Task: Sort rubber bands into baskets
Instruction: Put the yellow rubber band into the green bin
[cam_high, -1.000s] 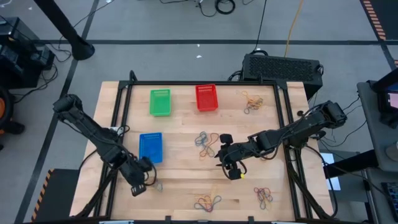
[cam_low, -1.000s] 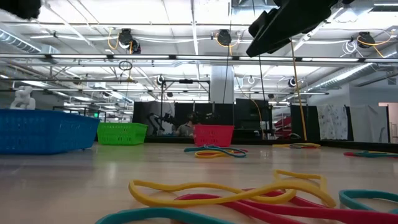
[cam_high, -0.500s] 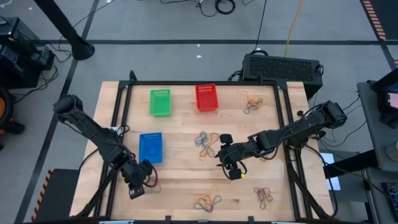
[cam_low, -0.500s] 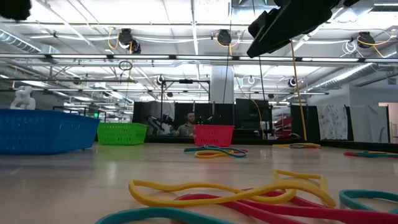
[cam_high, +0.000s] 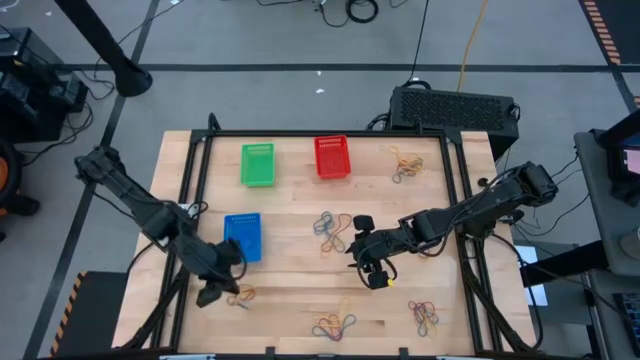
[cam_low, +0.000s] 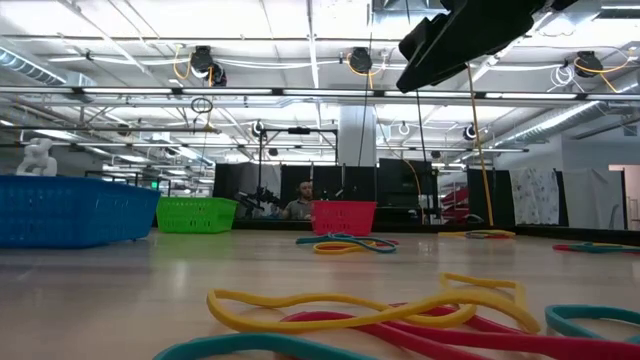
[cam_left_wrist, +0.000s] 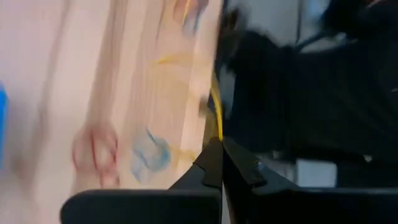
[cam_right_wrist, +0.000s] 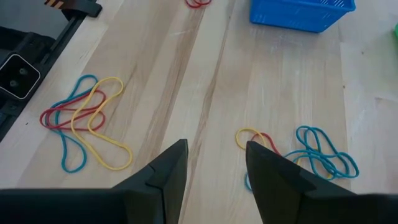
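Seen from above: a wooden table (cam_high: 300, 205) scattered with rubber bands (cam_high: 333, 228) in loose clusters, one near the centre, one at the far right corner (cam_high: 405, 163), two along the near edge (cam_high: 333, 324), and a small tangle near the left arm (cam_high: 241, 296). Toward the far edge, a green basket (cam_high: 257, 165) and a red basket (cam_high: 332, 157) side by side; nearer and to the left, a blue basket (cam_high: 242, 237). Left end effector (cam_high: 213, 292) raised over the near-left part of the table, just beside the blue basket's near end, fingers (cam_left_wrist: 214, 163) pressed together, a thin yellow strand showing at their tips in the wrist view; whether pinched, impossible to tell. Right end effector (cam_high: 372, 270) hovering near the table's middle, just right of the central cluster, fingers (cam_right_wrist: 165, 171) partly open and holding nothing, red, blue and yellow bands on the wood beyond them. At table height, yellow, red and teal bands (cam_low: 400, 310) in the foreground, a person (cam_low: 298, 206) seated in the room behind.
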